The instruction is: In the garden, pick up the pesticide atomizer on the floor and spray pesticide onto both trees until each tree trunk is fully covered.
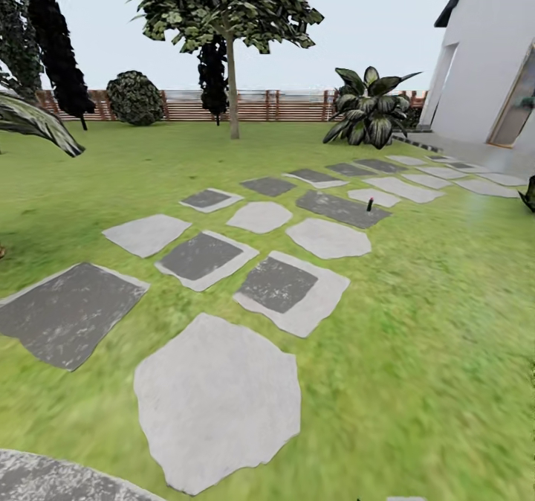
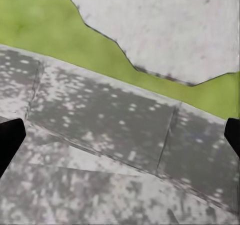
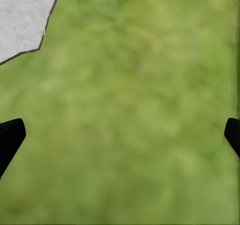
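Note:
A tiny dark atomizer with a red spot near its top stands upright far ahead to the right, near the right end of a dark grey slab on the lawn. Beyond the slabs rises a tree with a straight bare trunk in front of the fence. In the left wrist view my left gripper is open, its black fingertips wide apart over speckled grey paving. My right gripper is open too, its fingertips spread above bare green grass.
Grey stepping slabs run from near me toward the white house at the right. A brown slat fence closes the back. Dark conifers, a round bush and a broad-leaved plant stand along it.

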You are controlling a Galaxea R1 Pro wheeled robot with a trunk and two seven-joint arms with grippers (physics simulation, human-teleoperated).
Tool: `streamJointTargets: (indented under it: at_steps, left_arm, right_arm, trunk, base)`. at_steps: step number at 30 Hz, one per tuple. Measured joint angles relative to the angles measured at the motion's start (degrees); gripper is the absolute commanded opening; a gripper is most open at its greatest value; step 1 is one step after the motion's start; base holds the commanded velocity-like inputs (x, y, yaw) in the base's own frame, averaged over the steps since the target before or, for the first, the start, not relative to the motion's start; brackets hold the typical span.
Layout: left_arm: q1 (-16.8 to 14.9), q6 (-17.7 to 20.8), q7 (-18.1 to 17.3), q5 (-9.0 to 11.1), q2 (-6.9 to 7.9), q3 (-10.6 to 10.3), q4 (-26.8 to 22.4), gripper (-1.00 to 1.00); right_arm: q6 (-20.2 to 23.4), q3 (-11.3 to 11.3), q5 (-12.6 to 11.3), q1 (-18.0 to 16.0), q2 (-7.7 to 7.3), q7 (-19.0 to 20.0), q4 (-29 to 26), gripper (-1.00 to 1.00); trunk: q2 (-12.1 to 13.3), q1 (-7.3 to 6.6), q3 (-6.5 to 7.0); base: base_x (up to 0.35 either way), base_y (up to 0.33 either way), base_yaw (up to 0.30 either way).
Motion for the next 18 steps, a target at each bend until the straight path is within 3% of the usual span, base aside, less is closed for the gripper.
streamJointTargets:
  at_steps: [18]
  left_arm:
    - [0.0,0.0,0.09,0.08,0.08,0.04,0.0,1.0]
  right_arm:
    - [0.0,0.0,0.0,0.0,0.0,0.0,0.01,1.0]
  trunk:
    - [0.0,0.0,0.0]
  base:
    - [0.336,0.11,-0.266]
